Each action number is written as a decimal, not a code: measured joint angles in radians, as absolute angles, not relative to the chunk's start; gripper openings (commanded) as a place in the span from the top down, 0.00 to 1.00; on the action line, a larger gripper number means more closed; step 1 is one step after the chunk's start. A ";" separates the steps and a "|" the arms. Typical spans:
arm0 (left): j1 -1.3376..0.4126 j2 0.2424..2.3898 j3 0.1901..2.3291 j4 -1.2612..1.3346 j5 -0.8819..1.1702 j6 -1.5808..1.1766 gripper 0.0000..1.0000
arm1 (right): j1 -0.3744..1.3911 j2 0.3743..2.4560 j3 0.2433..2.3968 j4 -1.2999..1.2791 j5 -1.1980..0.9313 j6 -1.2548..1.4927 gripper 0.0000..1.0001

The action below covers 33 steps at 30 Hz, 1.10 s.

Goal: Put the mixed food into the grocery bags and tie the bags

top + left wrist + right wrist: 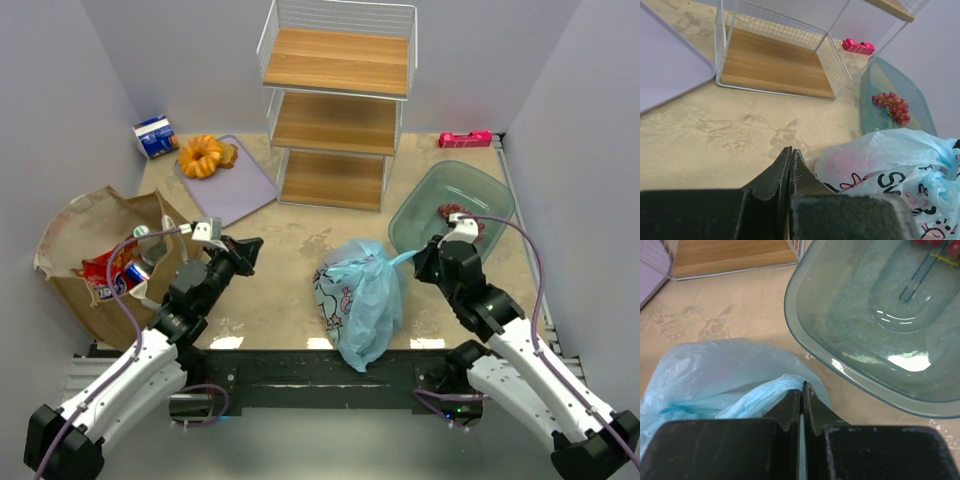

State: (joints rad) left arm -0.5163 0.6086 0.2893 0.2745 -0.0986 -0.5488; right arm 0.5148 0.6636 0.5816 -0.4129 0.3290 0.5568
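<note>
Your left gripper (248,250) hangs over bare tabletop (290,250) between the two bags. Its fingers are pressed together with nothing between them, and in its wrist view (791,152) the tips meet well above the table. Your right gripper (420,258) is also closed, but on something: its tips (803,386) pinch a thin strand of the light-blue plastic bag (360,300). From above, that strand stretches from the bag's neck across to the fingers.

The light-blue plastic bag sits near the front edge, between the arms, bulging and printed with small dark and pink figures (880,165). Its neck looks gathered into a knot, though from above you cannot be sure it is tied.

The brown paper bag (85,225) stands open at the far left, beside your left arm, with the red snack packet (105,270) showing inside its mouth.

The red grapes (460,215) lie in the green bowl (500,195), just beyond your right gripper. The left wrist view shows them against the bowl's inner wall (892,106).

Further back stand the wire shelf rack (335,100) and a lavender tray (240,190) carrying the orange ring pastry (200,155). A small blue-white carton (156,136) sits in the back left corner
</note>
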 measured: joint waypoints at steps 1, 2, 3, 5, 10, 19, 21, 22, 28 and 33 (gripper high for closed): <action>-0.516 0.610 0.312 0.253 -0.109 -0.536 1.00 | 0.515 0.663 0.602 -0.430 0.334 0.553 1.00; -0.516 0.615 0.342 0.235 -0.117 -0.525 1.00 | 0.515 0.663 0.631 -0.446 0.343 0.544 1.00; -0.516 0.623 0.384 0.218 -0.126 -0.511 1.00 | 0.515 0.664 0.665 -0.456 0.352 0.534 1.00; -0.516 0.636 0.452 0.215 -0.138 -0.486 1.00 | 0.515 0.673 0.741 -0.464 0.363 0.513 1.00; -0.515 0.670 0.546 0.280 -0.073 -0.435 0.92 | 0.515 0.710 0.849 -0.428 0.372 0.473 1.00; -0.621 0.949 0.478 0.475 0.358 -0.416 0.25 | 0.515 0.780 0.766 -0.372 0.293 0.472 1.00; -0.721 1.003 0.475 0.466 0.368 -0.398 0.19 | 0.515 0.779 0.741 -0.370 0.276 0.475 1.00; -0.766 1.023 0.475 0.467 0.380 -0.396 0.18 | 0.515 0.778 0.733 -0.369 0.271 0.477 1.00; -0.895 1.095 0.478 0.524 0.398 -0.382 0.13 | 0.515 0.764 0.700 -0.365 0.242 0.482 1.00; -0.933 1.162 0.505 0.508 0.387 -0.355 0.12 | 0.515 0.750 0.696 -0.365 0.232 0.486 1.00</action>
